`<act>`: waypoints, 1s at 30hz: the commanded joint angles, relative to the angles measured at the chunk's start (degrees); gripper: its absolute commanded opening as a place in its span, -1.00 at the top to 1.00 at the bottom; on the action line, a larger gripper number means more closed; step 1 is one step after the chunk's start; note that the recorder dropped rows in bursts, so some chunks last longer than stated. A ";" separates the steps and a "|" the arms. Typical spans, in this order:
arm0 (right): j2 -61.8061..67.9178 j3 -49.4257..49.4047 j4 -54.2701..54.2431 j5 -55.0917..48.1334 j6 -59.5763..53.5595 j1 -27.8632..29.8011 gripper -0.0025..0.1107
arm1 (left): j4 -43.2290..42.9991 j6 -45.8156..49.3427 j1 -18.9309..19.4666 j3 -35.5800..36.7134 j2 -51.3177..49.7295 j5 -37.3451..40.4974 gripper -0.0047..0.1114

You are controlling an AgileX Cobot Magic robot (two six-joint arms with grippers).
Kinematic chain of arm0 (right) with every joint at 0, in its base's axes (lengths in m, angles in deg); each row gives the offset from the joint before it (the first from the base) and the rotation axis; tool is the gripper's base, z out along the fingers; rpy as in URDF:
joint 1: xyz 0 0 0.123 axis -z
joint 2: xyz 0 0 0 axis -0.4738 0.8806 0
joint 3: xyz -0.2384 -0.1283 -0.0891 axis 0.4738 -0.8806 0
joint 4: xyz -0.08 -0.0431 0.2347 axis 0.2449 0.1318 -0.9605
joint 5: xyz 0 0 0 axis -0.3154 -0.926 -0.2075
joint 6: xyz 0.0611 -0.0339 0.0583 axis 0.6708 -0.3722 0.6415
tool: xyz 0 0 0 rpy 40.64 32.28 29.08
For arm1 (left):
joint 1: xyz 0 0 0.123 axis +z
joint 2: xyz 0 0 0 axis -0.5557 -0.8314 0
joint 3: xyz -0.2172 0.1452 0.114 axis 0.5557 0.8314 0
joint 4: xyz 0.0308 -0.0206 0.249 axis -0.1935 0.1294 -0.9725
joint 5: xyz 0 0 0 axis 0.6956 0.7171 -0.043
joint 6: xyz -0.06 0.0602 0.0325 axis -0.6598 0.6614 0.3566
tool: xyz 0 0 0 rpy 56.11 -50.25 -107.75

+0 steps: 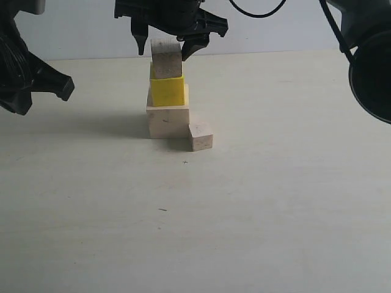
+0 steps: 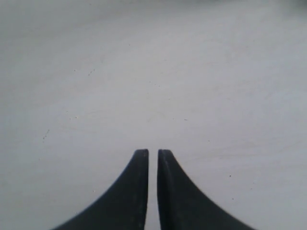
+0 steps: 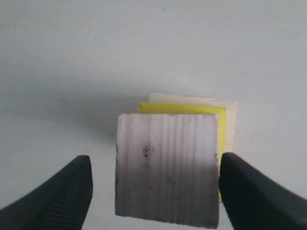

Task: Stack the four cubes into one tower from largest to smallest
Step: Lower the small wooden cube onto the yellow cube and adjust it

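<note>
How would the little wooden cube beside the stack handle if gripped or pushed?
The smallest cube looks like bare solid wood: probably stiff, light, not slippery. Its flat faces suggest it would slide, not roll. It sits close beside the large cube, so a push or wide grip could disturb the tower.

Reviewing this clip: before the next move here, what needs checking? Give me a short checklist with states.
1. Medium wood cube seated on the yellow cube: ok.
2. Yellow cube seated on the large wood cube: ok.
3. Right pincer open around the medium wood cube: ok.
4. Both fingers clear of that cube: cannot tell; one side shows a gap, the other sits very close.
5. Smallest cube free on the table beside the base: ok.
6. Left pincer shut, away from the stack: ok.
</note>
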 commanded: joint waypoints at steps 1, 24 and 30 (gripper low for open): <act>-0.89 0.31 0.02 -0.02 0.00 0.08 -0.29 | 0.23 -0.60 0.06 0.21 0.56 -0.06 0.75; -1.02 0.31 1.82 -0.02 -2.03 0.08 -0.29 | 0.23 -0.46 0.06 0.21 0.56 -0.06 0.75; -1.02 0.31 1.82 -0.02 -5.20 0.08 -0.29 | 0.23 -0.57 0.06 0.21 0.56 -0.06 0.75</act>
